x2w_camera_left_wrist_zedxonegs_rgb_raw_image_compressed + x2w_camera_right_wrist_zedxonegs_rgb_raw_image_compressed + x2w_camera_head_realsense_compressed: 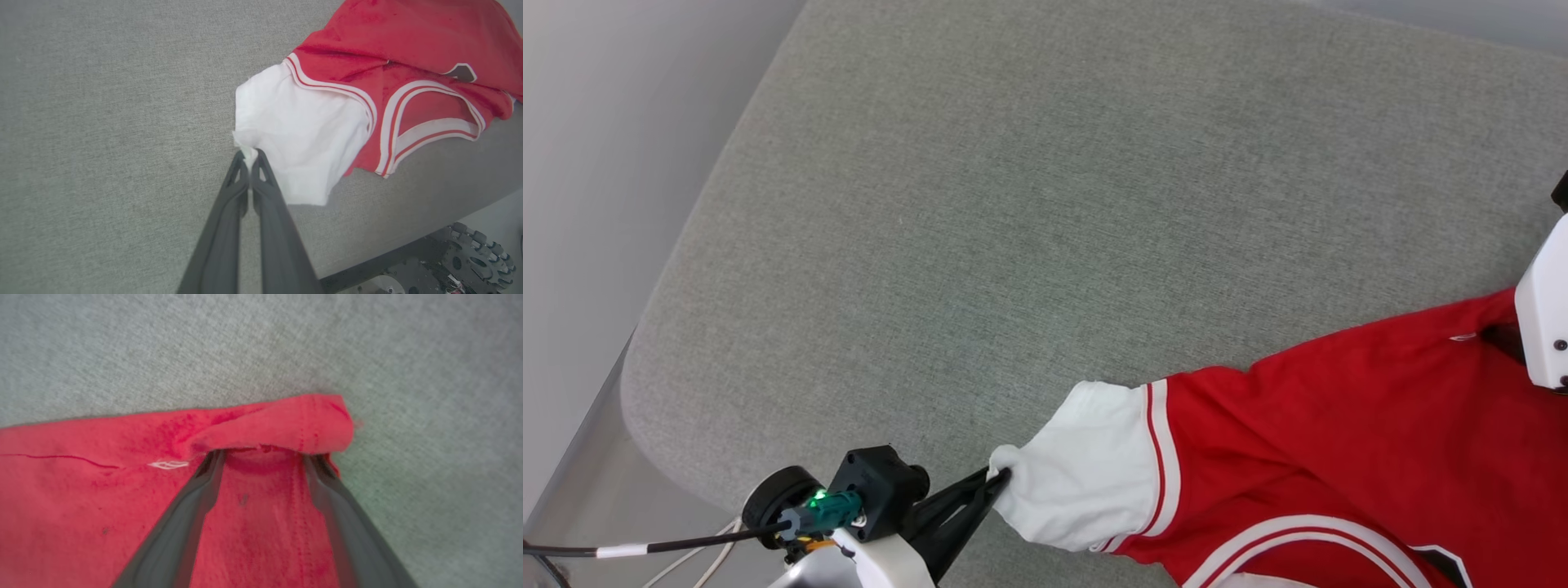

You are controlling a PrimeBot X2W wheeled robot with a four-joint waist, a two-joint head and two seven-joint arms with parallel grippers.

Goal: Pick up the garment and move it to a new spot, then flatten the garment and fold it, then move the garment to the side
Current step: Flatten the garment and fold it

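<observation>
Red garment [1339, 425], one, lies on one grey cushion [1013, 204], spreading rightward from the left jaws, which are pressed together, pinching the tip of its white sleeve [302, 134]. Right jaws spread wide, tips tucked under a rolled red hem [278, 424].

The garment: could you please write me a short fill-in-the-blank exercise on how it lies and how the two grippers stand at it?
1. The left gripper is shut on a corner of the garment's ____ sleeve.
2. The right gripper is ____, not shut, at a rolled red edge of the garment.
3. The garment lies on a ____ fabric surface.
Missing words: white; open; grey.
</observation>
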